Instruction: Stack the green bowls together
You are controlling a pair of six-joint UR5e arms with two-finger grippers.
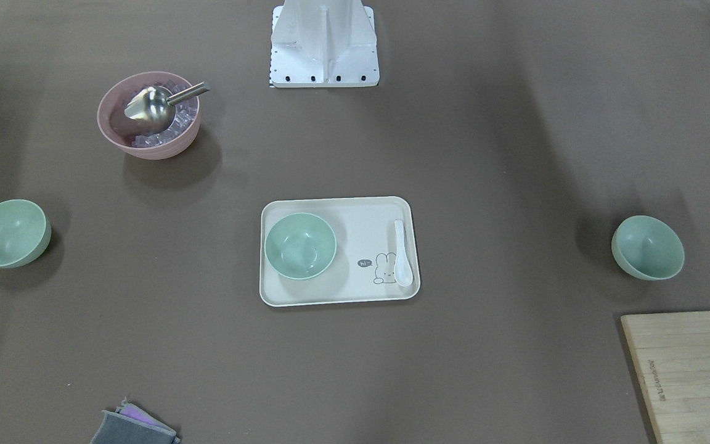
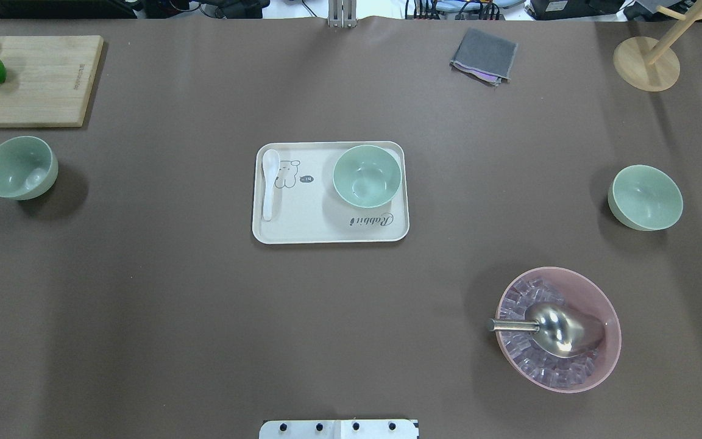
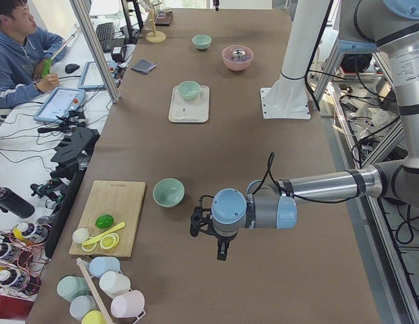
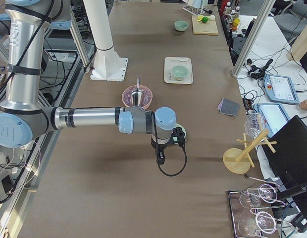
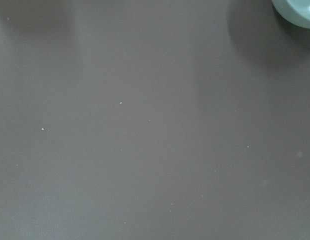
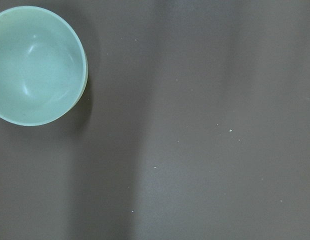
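Nothing is stacked yet; all three bowls sit upright and empty on the desk.

- **Left of the tray point(image 2: 314, 210):** the left green bowl point(image 2: 19, 167) is well off to that side, just beside the cutting board point(image 2: 31, 79).
- **On the tray:** the middle green bowl point(image 2: 367, 175) sits at the tray's right end. The white spoon point(image 2: 269, 183) lies at the left end.
- **Right of the tray:** the right green bowl point(image 2: 645, 197) is well off to that side. The pink ice bowl point(image 2: 561, 329) with the scoop sits nearer the robot.

The spread looks deliberate, with one outer bowl per arm. The tray bowl is the likely stack base.

The overhead and front views show no arms. Only the side views do.

- **Left hand point(image 3: 222, 251):** hangs above the desk near the left bowl. It is spread open.
- **Right hand point(image 4: 160, 157):** hangs near the right bowl. Same, spread open.

The left wrist view catches only a sliver of its bowl, while the right wrist view shows most of its bowl off to one side.
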